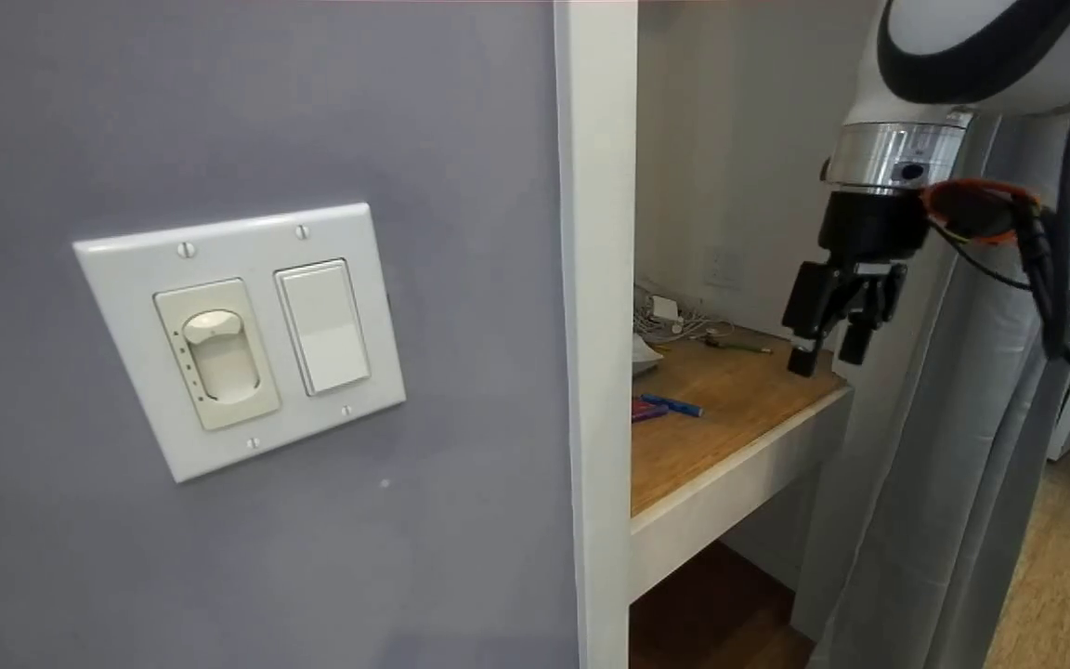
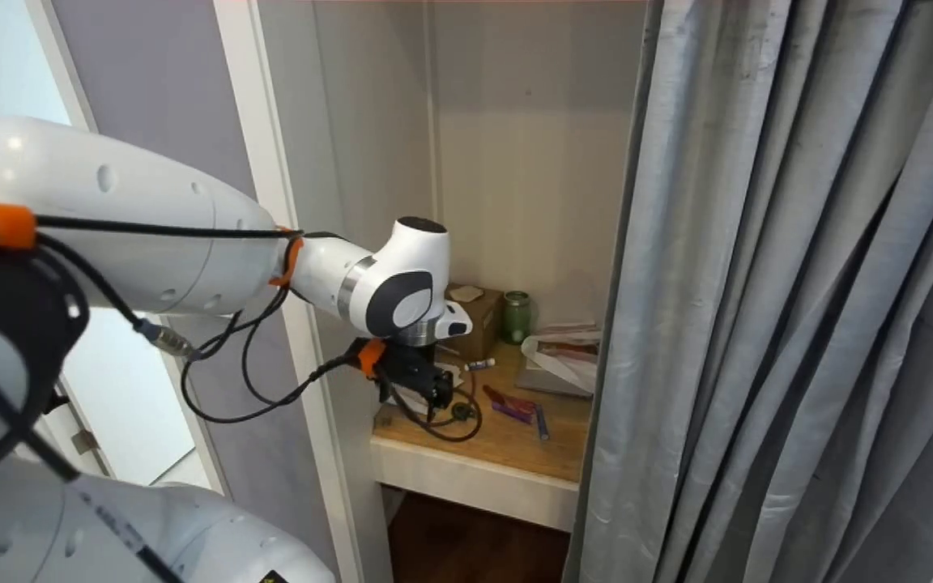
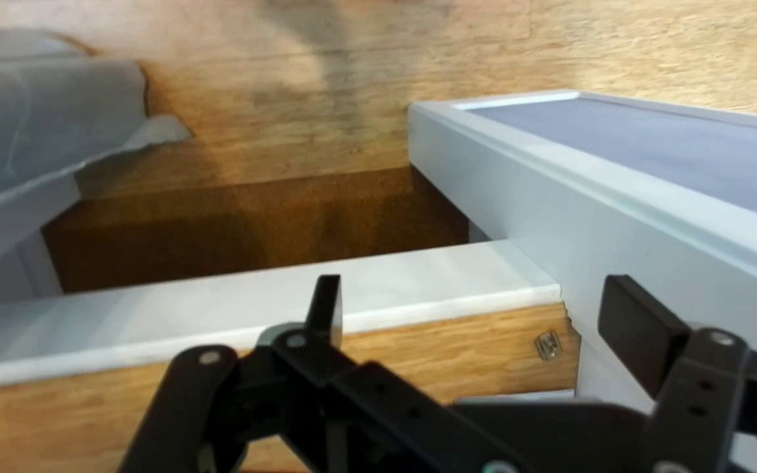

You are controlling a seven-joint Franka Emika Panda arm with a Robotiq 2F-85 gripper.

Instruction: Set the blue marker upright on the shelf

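Observation:
The blue marker lies flat on the shelf, pointing away from a red-purple item beside it. The marker also shows in an exterior view, still lying on its side. The shelf is a tan wooden board with a pale front edge; its corner shows in the wrist view. My gripper points down above the shelf near one end wall, away from the marker. It is seen from behind the cables in an exterior view. In the wrist view the fingers are wide apart with nothing between them. The marker is out of the wrist view.
The red-purple item lies close to the marker. A green jar, a cardboard box, a white marker and papers stand or lie farther back. Grey curtains and a white frame post border the recess.

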